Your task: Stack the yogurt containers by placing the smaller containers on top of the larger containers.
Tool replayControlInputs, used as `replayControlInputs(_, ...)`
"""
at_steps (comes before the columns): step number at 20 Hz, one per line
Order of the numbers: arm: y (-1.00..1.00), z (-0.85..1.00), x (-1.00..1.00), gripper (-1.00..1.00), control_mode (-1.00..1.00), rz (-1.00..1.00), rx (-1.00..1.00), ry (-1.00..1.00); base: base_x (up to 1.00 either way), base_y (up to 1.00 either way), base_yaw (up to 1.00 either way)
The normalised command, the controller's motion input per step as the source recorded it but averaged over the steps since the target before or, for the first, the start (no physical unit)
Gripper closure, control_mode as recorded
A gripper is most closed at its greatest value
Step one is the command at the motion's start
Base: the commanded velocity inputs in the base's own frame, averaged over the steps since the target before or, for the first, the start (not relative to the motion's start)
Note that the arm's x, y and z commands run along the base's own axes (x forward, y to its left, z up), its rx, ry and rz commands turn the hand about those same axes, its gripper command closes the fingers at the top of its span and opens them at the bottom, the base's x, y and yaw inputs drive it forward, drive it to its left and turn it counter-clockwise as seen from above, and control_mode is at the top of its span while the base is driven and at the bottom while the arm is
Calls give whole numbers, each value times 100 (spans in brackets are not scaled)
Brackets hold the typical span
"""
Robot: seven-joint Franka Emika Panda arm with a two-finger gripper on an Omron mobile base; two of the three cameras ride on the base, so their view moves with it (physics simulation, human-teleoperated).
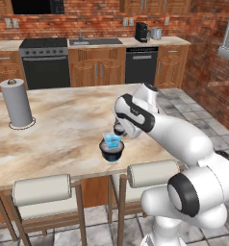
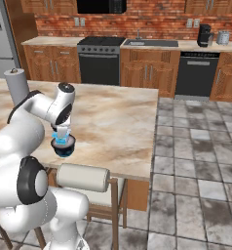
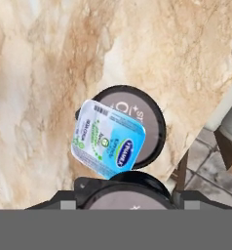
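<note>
**Blue cup sits on navy tub**

Gripped between the gripper fingers, a second dark tub fills the hand view's bottom. Left on the counter stands a paper-towel roll; right of it, the light-blue cup rests atop 1 navy tub.

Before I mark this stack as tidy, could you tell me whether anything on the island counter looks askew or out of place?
Yes: the light-blue cup sits on the navy tub but off-centre, its square lid overhanging the tub's rim on one side. A second dark tub lies right beside them, close under the hand. Nothing looks spilled or damaged.
</note>
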Motion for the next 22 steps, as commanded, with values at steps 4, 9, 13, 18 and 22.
replayControlInputs(4,8,0,6,100,-100,0,0,2,0,0,0)
replayControlInputs(9,5,-4,5,100,-100,0,-1,2,0,0,0)
replayControlInputs(13,0,-8,1,100,-100,0,-2,2,0,0,0)
replayControlInputs(18,0,-9,0,100,-100,0,-2,2,0,0,0)
replayControlInputs(22,0,-8,2,100,-100,0,-2,0,0,0,0)
